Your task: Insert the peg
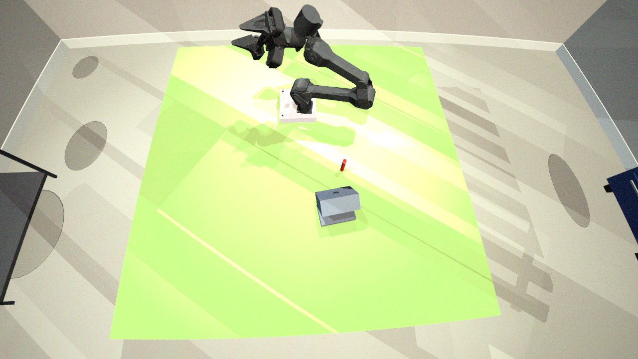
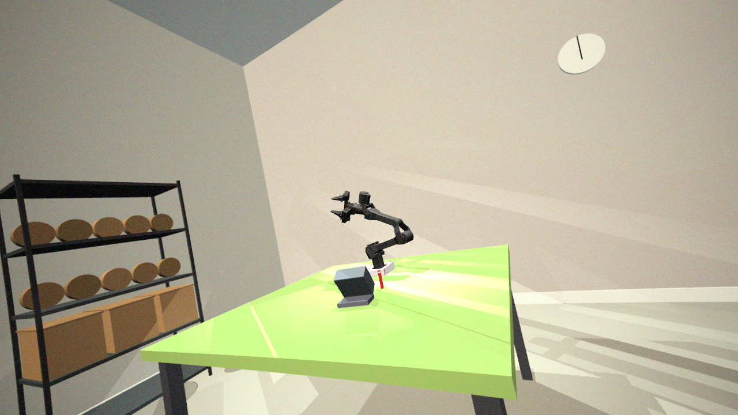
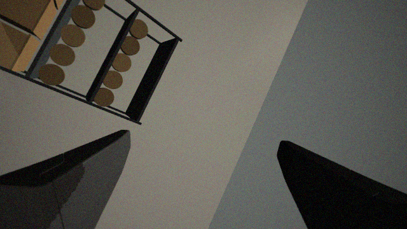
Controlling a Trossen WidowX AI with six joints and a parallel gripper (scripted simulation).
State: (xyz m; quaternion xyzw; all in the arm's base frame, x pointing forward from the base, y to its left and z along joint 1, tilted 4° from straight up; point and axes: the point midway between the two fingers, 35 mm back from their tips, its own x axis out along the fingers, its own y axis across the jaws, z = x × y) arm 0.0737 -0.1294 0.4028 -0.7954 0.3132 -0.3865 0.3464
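Observation:
A slim red peg (image 1: 343,165) (image 2: 380,279) stands upright on the green table (image 1: 214,250) (image 2: 422,346), between the robot's base and the panel block. The grey-blue panel block (image 1: 340,205) (image 2: 353,283) has a sloped top face with one dark hole (image 1: 336,192); the hole's face is not seen in the exterior view. The hole's exact shape is too small to tell. My gripper (image 1: 236,35) (image 2: 331,205) (image 3: 206,143) is wide open and empty. It is high above the table, far from the peg and the block, and points away from both. Neither peg nor block shows in the wrist view.
The arm's white base plate (image 1: 297,119) sits at the table's back, behind the peg. A black shelf rack with brown round items (image 2: 108,227) stands on the floor beyond the table; it also shows in the wrist view. A dark blue cabinet (image 1: 624,189) is at the far right.

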